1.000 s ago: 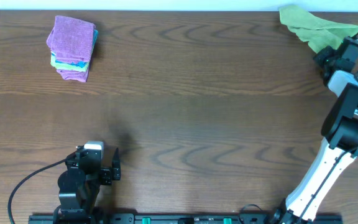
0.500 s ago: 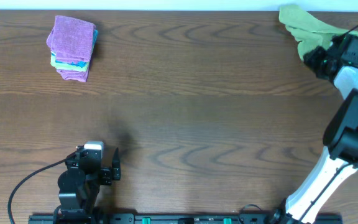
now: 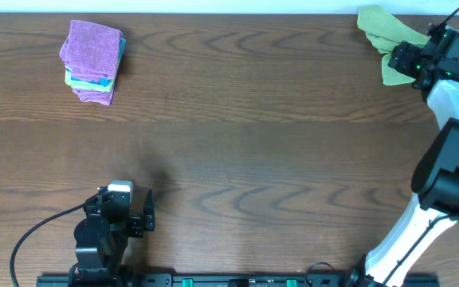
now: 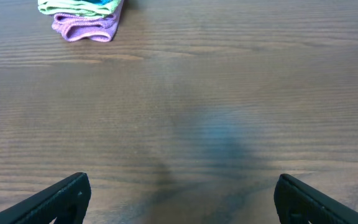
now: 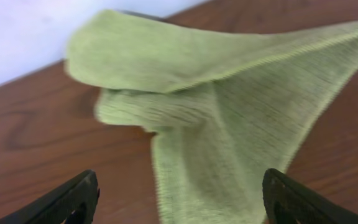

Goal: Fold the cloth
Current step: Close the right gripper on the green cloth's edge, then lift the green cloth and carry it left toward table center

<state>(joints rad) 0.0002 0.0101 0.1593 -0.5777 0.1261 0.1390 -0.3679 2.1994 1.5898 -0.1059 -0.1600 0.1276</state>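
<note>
The lime-green cloth (image 3: pixel 376 29) lies crumpled at the table's far right corner, by the back edge. In the right wrist view the cloth (image 5: pixel 229 106) is bunched, with a raised fold at the top and a flap running down between the fingers. My right gripper (image 3: pixel 405 60) sits at the cloth's right side; the right gripper (image 5: pixel 179 202) stands open, its jaws wide apart on either side of the flap and not pinching it. My left gripper (image 3: pixel 145 217) rests near the front left of the table. The left gripper (image 4: pixel 182 199) is open over bare wood.
A stack of folded cloths (image 3: pixel 94 60), purple on top with green and teal layers, sits at the far left; its lower edge (image 4: pixel 82 18) shows in the left wrist view. The white right arm (image 3: pixel 421 207) rises along the right edge. A black cable (image 3: pixel 38 231) trails front left.
My right gripper has gone from shut to wide open and moved toward the back edge. The cloth's front flap has spread toward the front. The left arm has not moved.
</note>
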